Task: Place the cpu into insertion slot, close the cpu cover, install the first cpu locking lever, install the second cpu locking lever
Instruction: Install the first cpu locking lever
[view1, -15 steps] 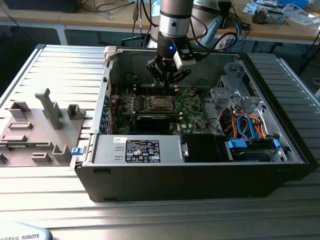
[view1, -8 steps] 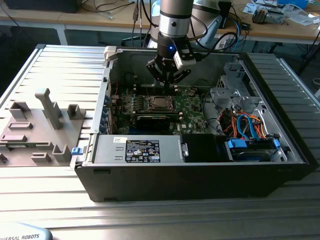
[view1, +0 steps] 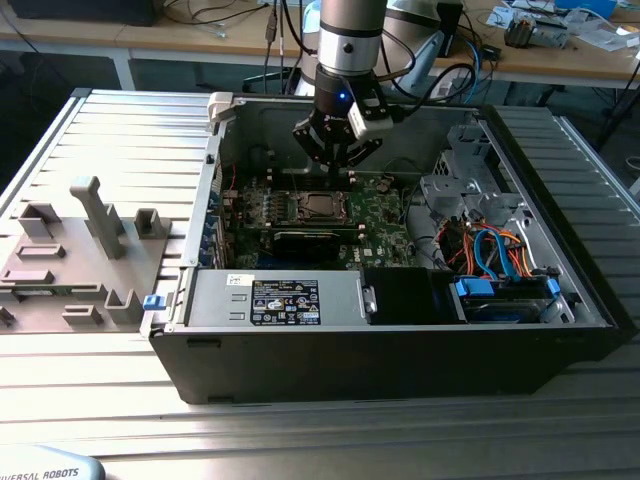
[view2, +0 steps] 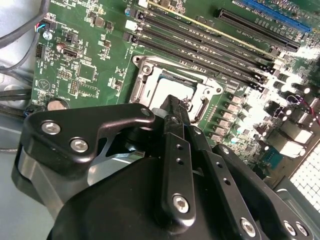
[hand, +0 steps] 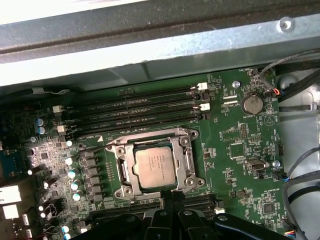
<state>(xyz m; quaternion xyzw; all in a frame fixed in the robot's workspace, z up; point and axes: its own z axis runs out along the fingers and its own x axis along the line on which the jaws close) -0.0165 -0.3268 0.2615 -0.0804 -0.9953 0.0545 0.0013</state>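
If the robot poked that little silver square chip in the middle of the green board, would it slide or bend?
Probably neither. The cpu lies flat in the insertion slot with the cpu cover framing it, so a sideways poke likely would not shift it. Its metal top looks stiff, not bendy. It seems thin and light, and the smooth top might be slippery for the gripper.

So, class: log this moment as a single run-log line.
end effector: above socket, holding nothing seen | chip: seated in socket | cover frame: down around chip | board: inside open case

Arm upright, wrist down; claw (view1: 338, 168) fingers (view2: 175, 150) drawn together, seemingly closed, gripping nothing visible.
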